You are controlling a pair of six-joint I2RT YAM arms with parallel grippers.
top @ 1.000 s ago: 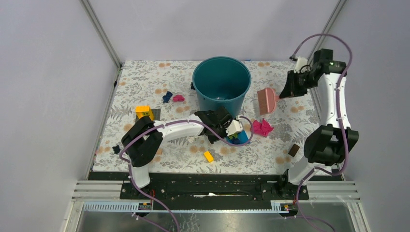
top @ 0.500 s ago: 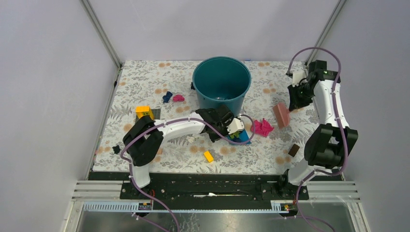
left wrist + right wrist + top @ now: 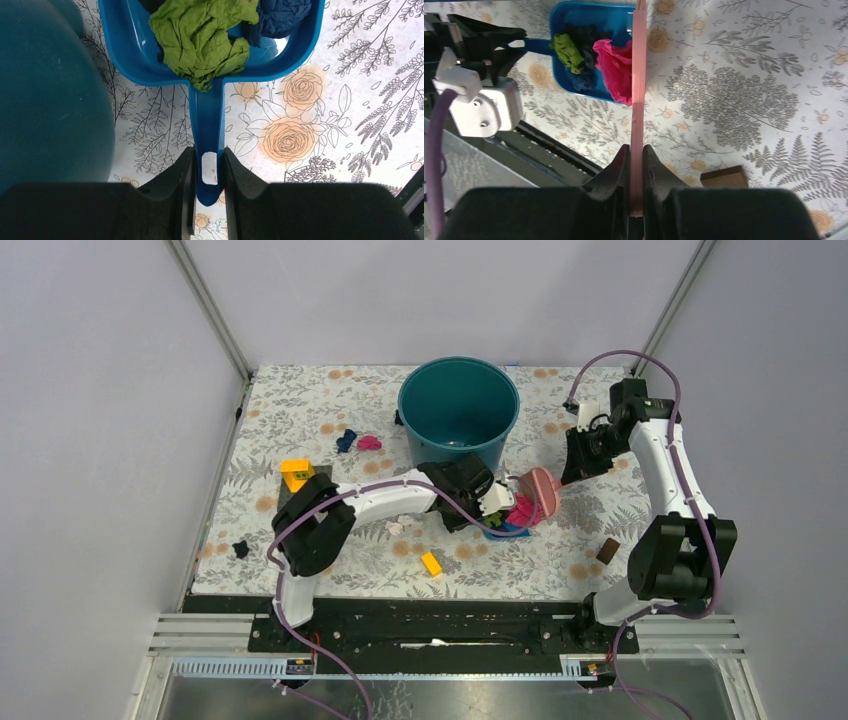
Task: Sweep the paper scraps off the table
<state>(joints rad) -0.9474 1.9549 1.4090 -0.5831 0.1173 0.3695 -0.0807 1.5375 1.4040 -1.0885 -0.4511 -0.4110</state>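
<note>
The job is partly done. The left claw (image 3: 206, 172) is clamped on the handle of the blue dustpan (image 3: 125, 45), which already holds a green wad (image 3: 200, 35) and some dark blue paper. The right claw (image 3: 636, 165) pinches a pink brush (image 3: 639, 60) whose edge presses 1 pink wad (image 3: 616, 70) at the pan's mouth. Left on the table (image 3: 300, 400): 2 scraps beside the bucket (image 3: 458, 450), a dark blue scrap (image 3: 346, 439) and a pink scrap (image 3: 369, 443), plus a black scrap (image 3: 240, 549) near the left edge. A white speck (image 3: 396, 528) may be another.
</note>
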